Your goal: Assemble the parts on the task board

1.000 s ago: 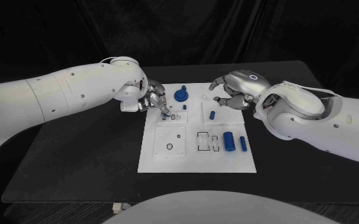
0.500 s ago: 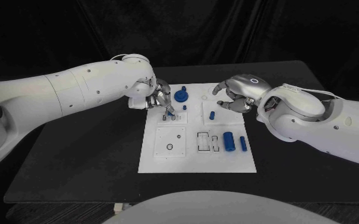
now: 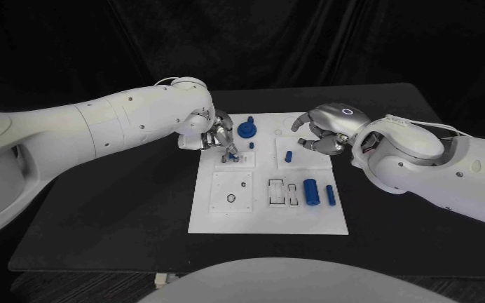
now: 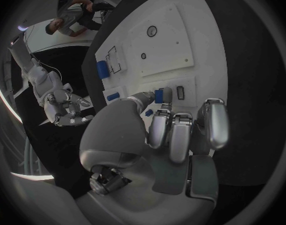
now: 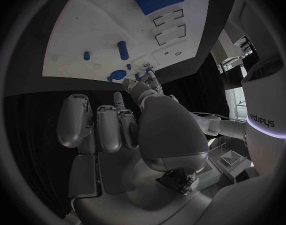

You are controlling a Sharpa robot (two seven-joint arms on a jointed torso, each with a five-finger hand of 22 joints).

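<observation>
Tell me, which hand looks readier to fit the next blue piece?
Probably the left hand: it already pinches a small blue piece right over the white board. The right hand hovers, holding nothing.

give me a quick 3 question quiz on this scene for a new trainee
1. True or false: the left hand is over the white board.
2. Which hand pinches a small blue part? A) left B) right C) neither
3. Fill in: the large blue cylinder lies on the board's ____ side, seen from the head view.

Key: 1 true. 2 A; the right hand hovers by the board with fingers curled, holding nothing. 3 right.
</observation>
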